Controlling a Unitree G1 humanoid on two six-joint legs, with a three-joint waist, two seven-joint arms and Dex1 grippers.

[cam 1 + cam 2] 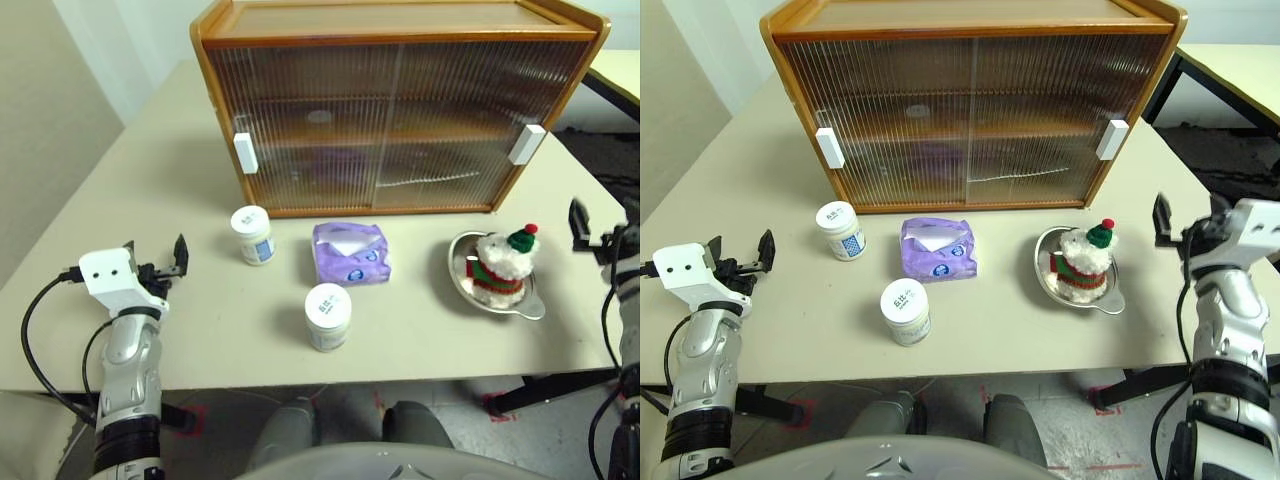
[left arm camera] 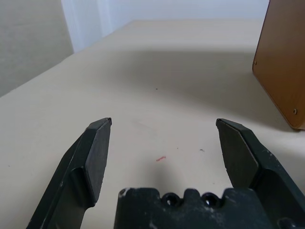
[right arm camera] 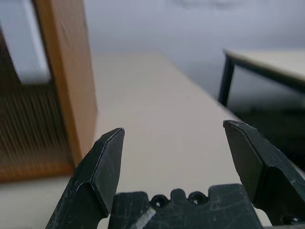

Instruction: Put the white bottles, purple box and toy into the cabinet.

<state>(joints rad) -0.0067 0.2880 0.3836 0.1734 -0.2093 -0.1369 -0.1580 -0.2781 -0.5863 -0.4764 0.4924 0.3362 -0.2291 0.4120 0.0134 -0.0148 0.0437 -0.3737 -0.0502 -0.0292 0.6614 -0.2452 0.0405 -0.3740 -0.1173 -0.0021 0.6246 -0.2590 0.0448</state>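
Both sets of jaws are standing wide and released, grasping nothing: the left gripper (image 1: 156, 268) is hovering over bare worktop (image 1: 120, 180) at the left edge, well apart from everything, and the right gripper (image 1: 1185, 232) is hanging off the right edge, near the cabinet's corner. Moving inward, the toy (image 1: 503, 264) is sitting upright in a shiny steel bowl (image 1: 462, 278) toward the right; its fluffy plush is looking light and squashy, so pinching the body across its red-and-green band would likely be giving the surest hold, though the bowl may be sliding or rocking. The purple box (image 1: 350, 252) is lying in the middle, a soft crinkly pack that should be yielding under pressure; taking it across its sides seems best. The two white bottles, one (image 1: 252, 234) just left of the pack and one (image 1: 328, 316) nearer the front edge, are looking stiff, smooth and possibly slippery, best gripped around the squat body below the wide lid. Behind everything the wooden cabinet (image 1: 400, 20) is standing with its ribbed translucent doors (image 1: 320, 130) apparently closed, white handles (image 1: 245, 153) at either end.
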